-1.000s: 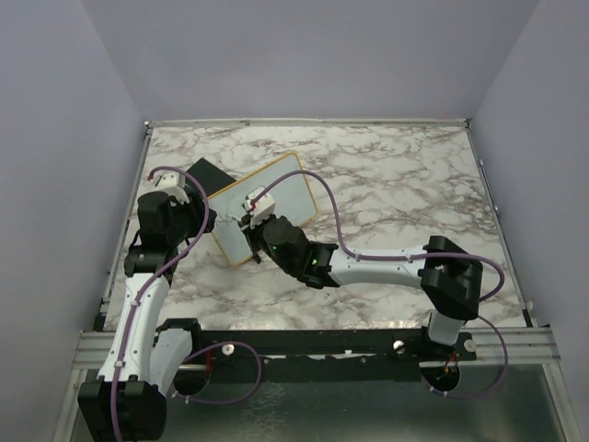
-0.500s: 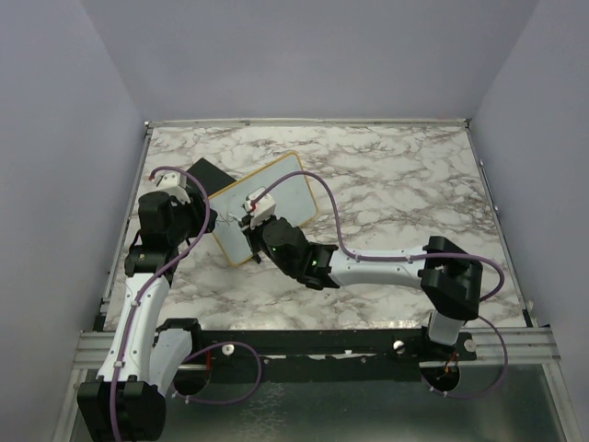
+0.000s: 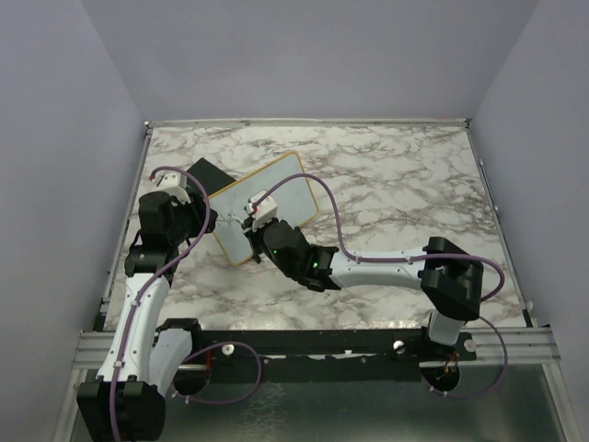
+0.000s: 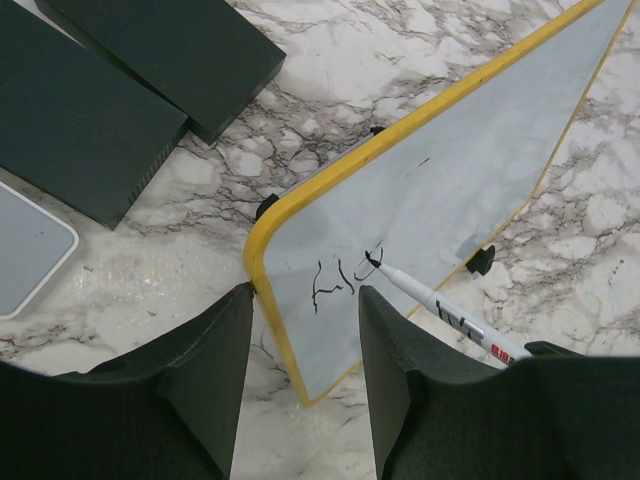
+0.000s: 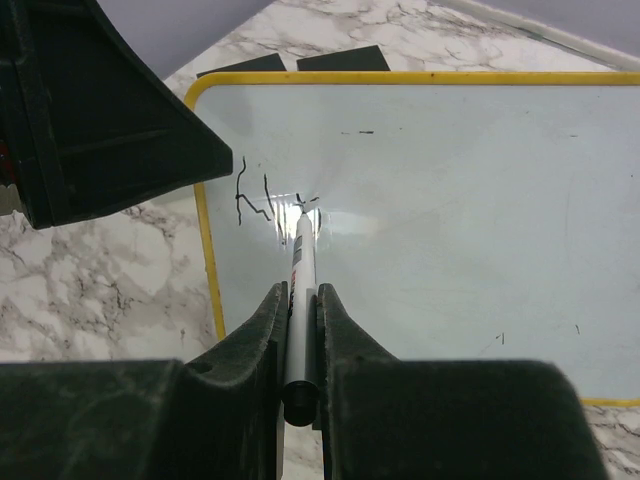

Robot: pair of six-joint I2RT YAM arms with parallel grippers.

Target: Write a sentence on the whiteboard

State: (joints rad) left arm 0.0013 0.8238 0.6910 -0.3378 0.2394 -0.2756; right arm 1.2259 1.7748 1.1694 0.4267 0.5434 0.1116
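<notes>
The whiteboard (image 3: 281, 189), white with a thin yellow frame and black feet, lies at an angle on the marble table at back left. My right gripper (image 3: 254, 215) is shut on a white marker (image 5: 300, 285) whose black tip touches the board (image 5: 450, 220). A few thin dark strokes of the sentence (image 5: 252, 196) stand near the board's left end, also in the left wrist view (image 4: 335, 283). My left gripper (image 4: 305, 293) is open, its jaws in front of the board's left end, clear of the yellow frame. The marker (image 4: 450, 315) comes in from the lower right.
Two flat black blocks (image 4: 170, 45) (image 4: 70, 120) lie on the table just beyond the board's left end, also in the top view (image 3: 204, 175). A pale rounded panel (image 4: 30, 245) lies at the left. The left arm (image 3: 161, 226) stands close to the board.
My right gripper has shifted slightly right along the board with the marker tip on it. The left arm and the board have not moved.
</notes>
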